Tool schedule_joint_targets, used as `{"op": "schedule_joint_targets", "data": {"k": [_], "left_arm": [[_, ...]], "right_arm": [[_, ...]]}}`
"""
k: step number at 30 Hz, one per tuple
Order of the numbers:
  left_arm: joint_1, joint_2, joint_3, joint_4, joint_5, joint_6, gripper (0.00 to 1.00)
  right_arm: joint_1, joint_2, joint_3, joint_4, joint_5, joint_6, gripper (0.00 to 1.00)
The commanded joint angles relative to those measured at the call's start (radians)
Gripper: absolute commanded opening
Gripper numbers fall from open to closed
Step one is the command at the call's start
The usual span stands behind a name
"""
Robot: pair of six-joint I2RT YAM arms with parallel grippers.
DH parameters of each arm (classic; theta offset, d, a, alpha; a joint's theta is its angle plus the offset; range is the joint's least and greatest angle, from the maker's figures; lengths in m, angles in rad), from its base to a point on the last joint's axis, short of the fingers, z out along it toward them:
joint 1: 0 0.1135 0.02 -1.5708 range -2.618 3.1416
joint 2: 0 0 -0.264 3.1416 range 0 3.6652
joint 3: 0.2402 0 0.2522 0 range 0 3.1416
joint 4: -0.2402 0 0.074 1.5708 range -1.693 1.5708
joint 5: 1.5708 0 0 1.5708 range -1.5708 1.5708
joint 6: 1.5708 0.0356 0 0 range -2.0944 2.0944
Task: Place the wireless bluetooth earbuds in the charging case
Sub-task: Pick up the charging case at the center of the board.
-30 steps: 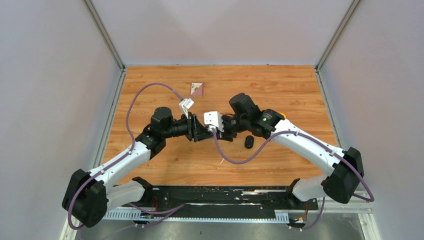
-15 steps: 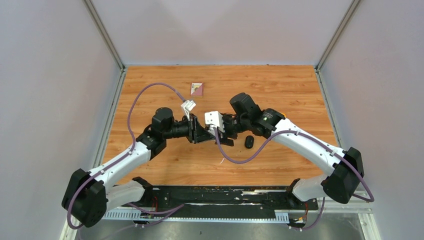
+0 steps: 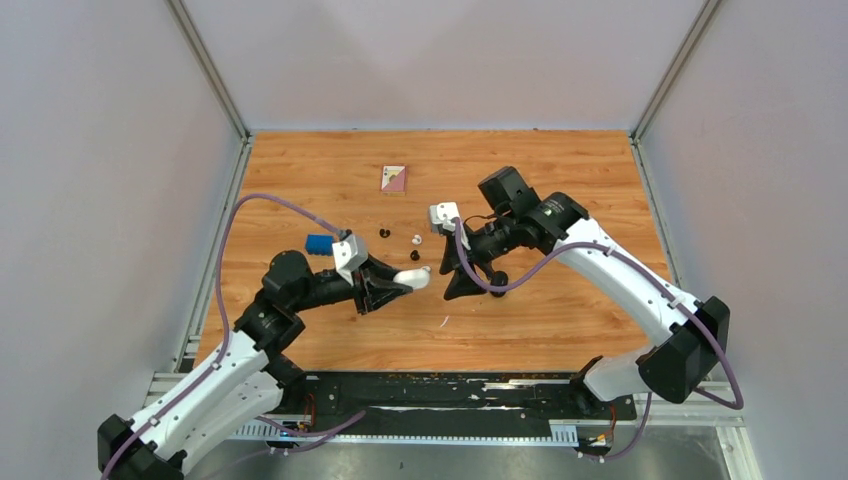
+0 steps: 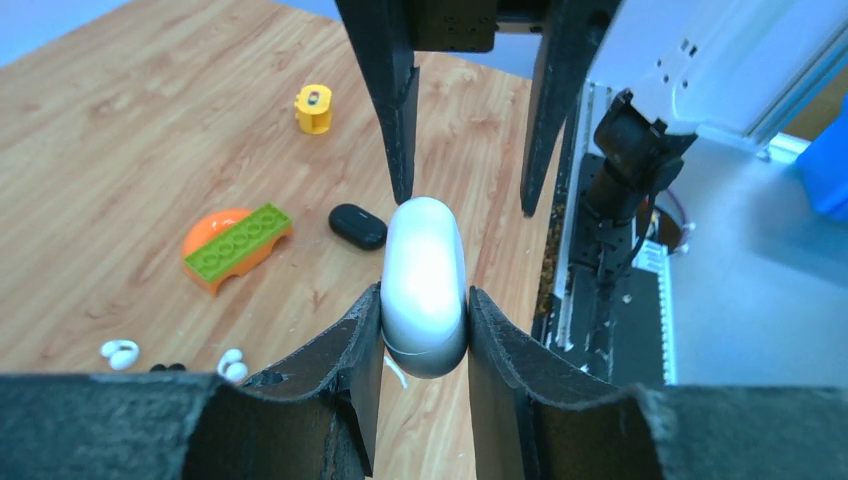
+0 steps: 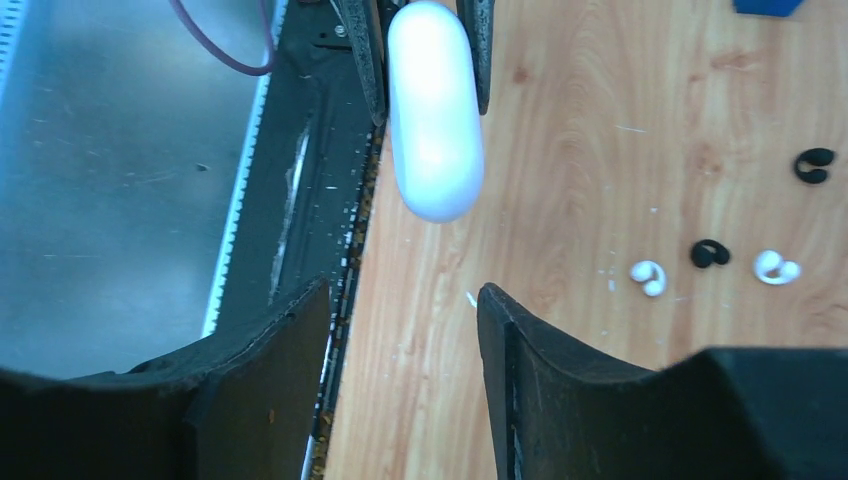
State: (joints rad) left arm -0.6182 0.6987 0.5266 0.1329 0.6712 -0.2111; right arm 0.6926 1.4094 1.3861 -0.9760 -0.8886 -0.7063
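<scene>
Between left fingers (image 4: 345, 370), white charging case (image 4: 425, 285)

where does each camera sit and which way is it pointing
Top external: above and behind the bases, looking down on the wooden table; left arm and right arm show.
Left wrist: on the left arm, facing the right arm over its left end effector, shut on the white charging case.
Right wrist: on the right arm, facing the left one, its open right end effector along the bottom.
Shared: both wrist views show the case and white earbuds.
</scene>
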Motion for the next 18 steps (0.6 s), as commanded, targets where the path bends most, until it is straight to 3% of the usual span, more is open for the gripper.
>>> {"op": "schedule_joint_targets", "data": {"k": [1,8,13,18], "left_arm": [[-0.018,-0.079,-0.082,0.076,0.010,0.137,0.14],[-0.019,-0.043,-0.081,0.085,0.021,0.169,0.13],[-0.018,-0.035,-0.086,0.111,0.030,0.152,0.13],[-0.019,-0.026,-0.095,0.148,0.053,0.119,0.13]], "right_arm": [[0.004,0.005,-0.006,-0.003,-0.115,0.050,0.55],[0.013,0.068,0.081,0.002,-0.139,0.087,0.53],[0.037,0.106,0.111,0.028,-0.101,0.109,0.57],[0.066,0.160,0.146,0.010,-0.082,0.094,0.53]]}}
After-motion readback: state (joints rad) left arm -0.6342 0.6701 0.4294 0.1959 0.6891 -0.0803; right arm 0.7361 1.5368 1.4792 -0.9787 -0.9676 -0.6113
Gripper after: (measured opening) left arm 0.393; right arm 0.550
